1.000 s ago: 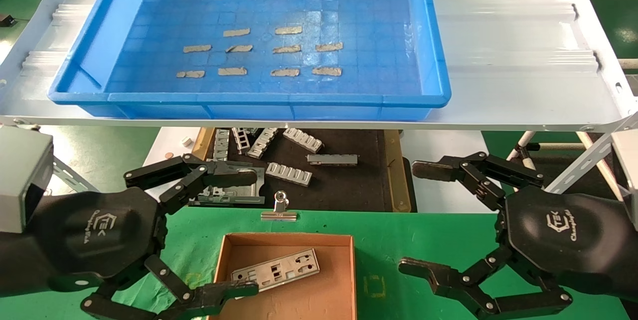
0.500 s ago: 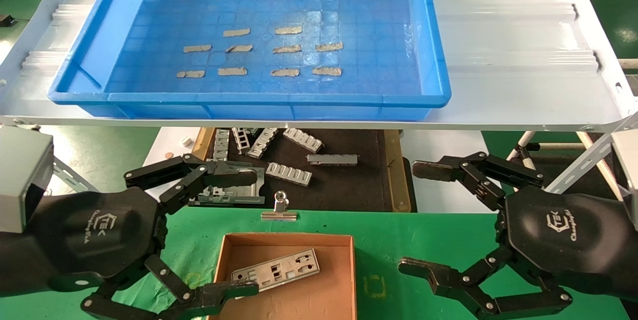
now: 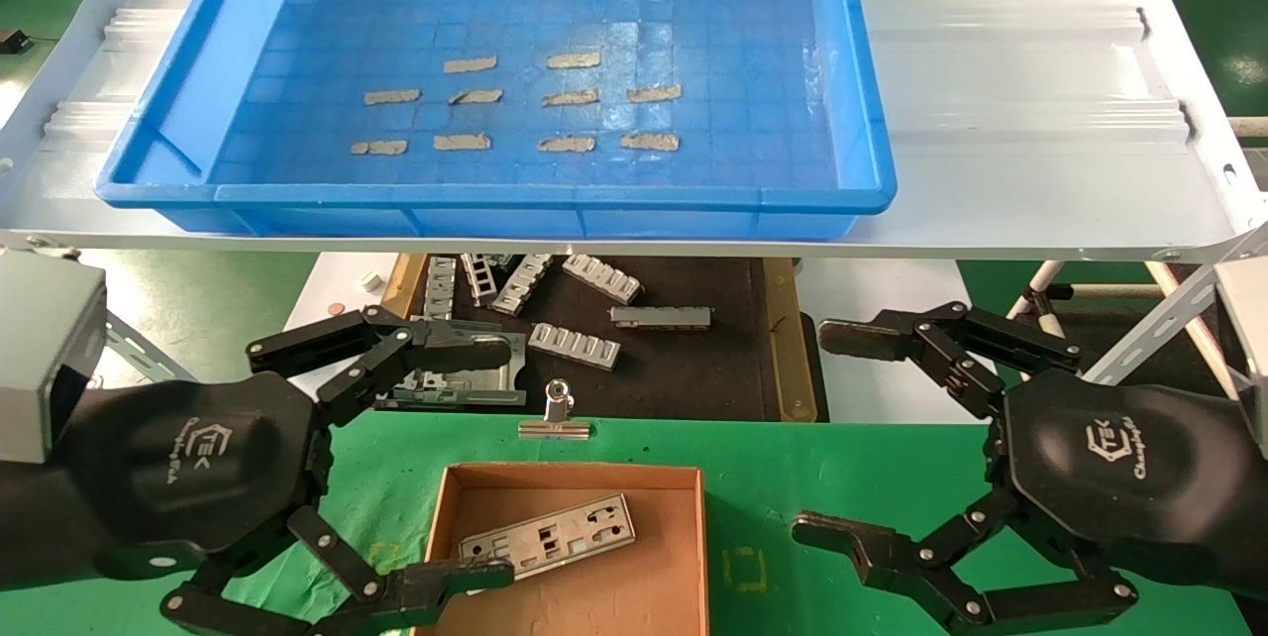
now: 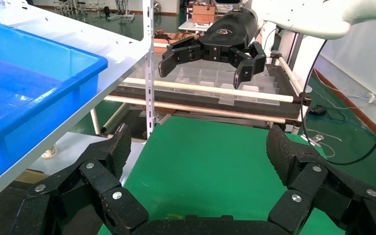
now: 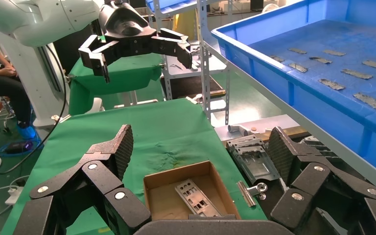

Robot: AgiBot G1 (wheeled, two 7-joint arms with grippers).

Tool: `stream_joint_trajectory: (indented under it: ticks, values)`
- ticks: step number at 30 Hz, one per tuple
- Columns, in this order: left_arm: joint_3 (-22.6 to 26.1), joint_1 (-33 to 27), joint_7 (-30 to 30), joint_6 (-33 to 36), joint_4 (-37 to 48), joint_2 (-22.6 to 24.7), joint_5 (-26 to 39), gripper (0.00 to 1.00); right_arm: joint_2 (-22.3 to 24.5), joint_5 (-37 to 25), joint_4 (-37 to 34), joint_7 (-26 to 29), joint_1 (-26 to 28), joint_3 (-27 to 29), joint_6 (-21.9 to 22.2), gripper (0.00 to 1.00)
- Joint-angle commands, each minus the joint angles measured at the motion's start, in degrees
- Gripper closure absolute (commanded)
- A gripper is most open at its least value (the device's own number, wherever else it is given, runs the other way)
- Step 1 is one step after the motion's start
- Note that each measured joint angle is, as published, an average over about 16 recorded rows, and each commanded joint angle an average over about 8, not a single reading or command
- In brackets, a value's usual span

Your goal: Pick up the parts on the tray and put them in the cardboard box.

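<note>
The bright-blue plastic tray [image 3: 852, 71] holds only tape strips; one punched silver-grey metal plate [image 3: 547, 537] lies in the brown cardboard box [image 3: 698, 537]. Left gripper [image 3: 451, 463] and right gripper [image 3: 837, 433] hover released beside it, so the job looks finished; next, retreat

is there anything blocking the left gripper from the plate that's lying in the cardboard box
Nothing visible blocks it. The left gripper is open beside the cardboard box, and the plate lies uncovered on its floor.

Left pincer [image 3: 500, 463]: fingers spread wide, nothing between them, held low at the robot's left, pointing across toward the right pincer.
Right pincer [image 3: 827, 433]: fingers spread wide, holding nothing, level with and facing the left pincer, well apart from it.
</note>
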Motion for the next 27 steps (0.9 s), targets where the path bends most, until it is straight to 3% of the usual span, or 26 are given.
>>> stream_joint_trajectory:
  ticks: [1, 27]
  values:
    - [0.00, 0.00, 0.00, 0.00, 0.00, 0.00, 0.00, 0.00, 0.00, 0.00, 0.00, 0.00, 0.00, 0.00, 0.00, 0.00]
    - [0.00, 0.00, 0.00, 0.00, 0.00, 0.00, -0.01, 0.00, 0.00, 0.00, 0.00, 0.00, 0.00, 0.00, 0.00, 0.00]
